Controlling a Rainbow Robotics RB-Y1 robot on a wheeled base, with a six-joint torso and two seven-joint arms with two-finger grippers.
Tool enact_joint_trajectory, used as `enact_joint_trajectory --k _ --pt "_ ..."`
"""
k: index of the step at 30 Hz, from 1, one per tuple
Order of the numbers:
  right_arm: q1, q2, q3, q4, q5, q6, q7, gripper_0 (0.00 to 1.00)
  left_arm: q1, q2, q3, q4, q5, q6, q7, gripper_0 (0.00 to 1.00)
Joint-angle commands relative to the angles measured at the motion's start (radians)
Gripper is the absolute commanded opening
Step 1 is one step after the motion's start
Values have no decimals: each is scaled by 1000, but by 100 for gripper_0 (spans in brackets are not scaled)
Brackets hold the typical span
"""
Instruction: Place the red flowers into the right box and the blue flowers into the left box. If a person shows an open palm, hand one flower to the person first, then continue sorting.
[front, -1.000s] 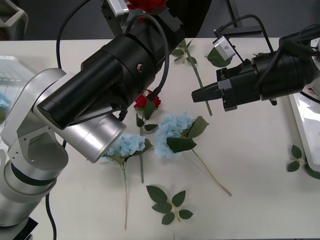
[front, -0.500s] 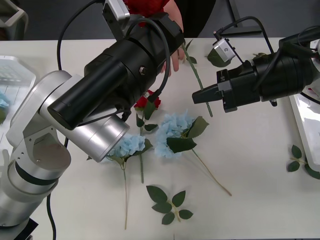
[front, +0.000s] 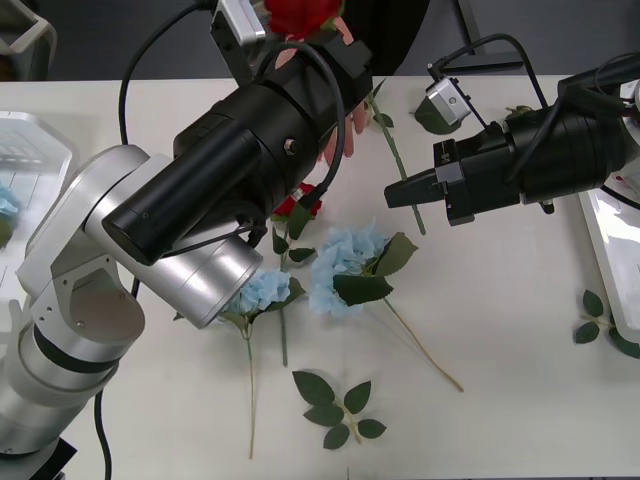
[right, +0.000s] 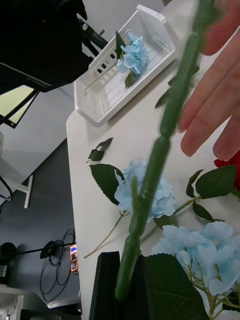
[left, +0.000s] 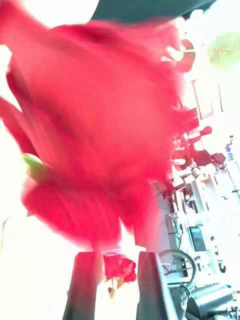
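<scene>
We saw the left arm (front: 230, 170) covering most of the person's hand (front: 338, 120) and parts of one blue flower (front: 250, 292). The rose being let go was a red blur at the left wrist. The right box (front: 612, 250) was cut off by the edge.

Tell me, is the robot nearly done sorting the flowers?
Not nearly. Done: one blue flower lies in the left box. In hand: the left tool is letting go of a red rose up by a person's hand; the right tool grips a green stem. Left: two blue flowers and another red rose lie on the table.
</scene>
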Motion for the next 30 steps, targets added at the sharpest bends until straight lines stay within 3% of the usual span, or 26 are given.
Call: enact_joint_trajectory --k 1,14,20,30 --pt "-4 -6 -16 -29 -2 -9 -28 0 -1 -7 -25 -14 10 -14 57 100" --pt "-2 -12 -16 -28 -2 -21 -28 0 -2 -7 -26 -15 33 -14 57 100" --pt "-4 -44 -20 24 -18 -124 -31 0 -1 -5 -25 -14 39 -14 55 100" --pt "-41 -24 -171 185 65 -286 14 0 -1 -7 -26 -15 33 -14 58 100"
